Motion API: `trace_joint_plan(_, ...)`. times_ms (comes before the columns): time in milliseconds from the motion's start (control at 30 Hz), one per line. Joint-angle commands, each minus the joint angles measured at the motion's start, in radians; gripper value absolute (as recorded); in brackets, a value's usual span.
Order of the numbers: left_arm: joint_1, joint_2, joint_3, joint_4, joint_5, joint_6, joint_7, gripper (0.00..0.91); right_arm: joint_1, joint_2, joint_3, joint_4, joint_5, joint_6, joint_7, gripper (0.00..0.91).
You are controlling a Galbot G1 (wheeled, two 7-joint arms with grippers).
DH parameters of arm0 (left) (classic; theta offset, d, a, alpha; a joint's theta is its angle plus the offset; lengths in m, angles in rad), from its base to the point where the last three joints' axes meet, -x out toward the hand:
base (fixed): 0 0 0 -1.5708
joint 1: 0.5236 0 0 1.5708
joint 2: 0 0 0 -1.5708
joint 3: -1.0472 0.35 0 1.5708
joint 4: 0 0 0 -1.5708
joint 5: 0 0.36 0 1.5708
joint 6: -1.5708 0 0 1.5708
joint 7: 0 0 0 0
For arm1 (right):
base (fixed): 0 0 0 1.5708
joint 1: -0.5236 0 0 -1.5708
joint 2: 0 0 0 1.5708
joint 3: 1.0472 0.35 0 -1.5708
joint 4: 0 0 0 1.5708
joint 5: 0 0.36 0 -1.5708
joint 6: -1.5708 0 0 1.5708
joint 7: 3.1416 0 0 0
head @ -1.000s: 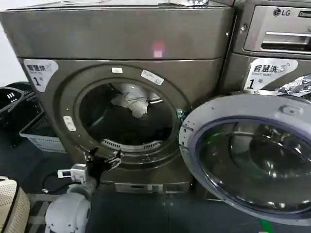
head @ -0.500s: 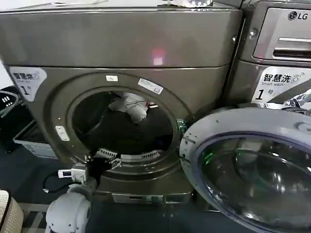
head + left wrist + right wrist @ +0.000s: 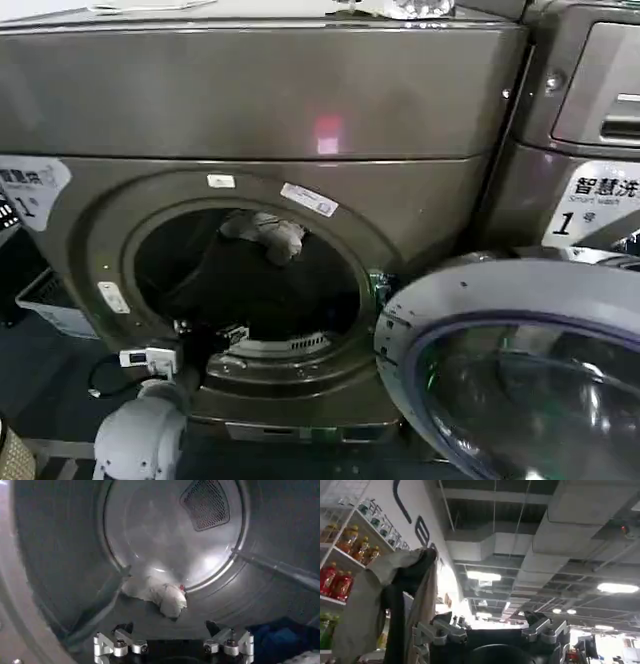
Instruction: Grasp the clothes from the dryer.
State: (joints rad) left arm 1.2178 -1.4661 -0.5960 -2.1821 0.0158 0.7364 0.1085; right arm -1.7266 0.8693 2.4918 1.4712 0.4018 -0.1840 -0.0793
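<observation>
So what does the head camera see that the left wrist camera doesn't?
Head view alone: the dryer's bronze front with its pink light, the open door swung to the robot's right, the neighbouring machine, and the left arm reaching to the porthole.
Left wrist view alone: the drum's back wall with its mesh vent, a paddle, and something blue at the edge.
Both: the pale clothes inside the drum and the open left gripper, short of them.

Left tool (image 3: 172, 629) spread open, holding nothing, right tool (image 3: 492, 625) open, raised, pointing upward
</observation>
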Motion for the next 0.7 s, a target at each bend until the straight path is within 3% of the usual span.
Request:
trace_joint_plan(33,-0.005,0.001,0.001,0.005,0.000,0.049,0.000,0.907,0.000,0.002,-0.001,0.002,-0.001,0.005,-0.003,0.907)
trace_joint_plan(700,-0.208,-0.020,0.079,0.229,0.087,0.049,-0.022,0.907,0.001,-0.001,-0.007,0.003,-0.001,0.007,-0.004,0.907)
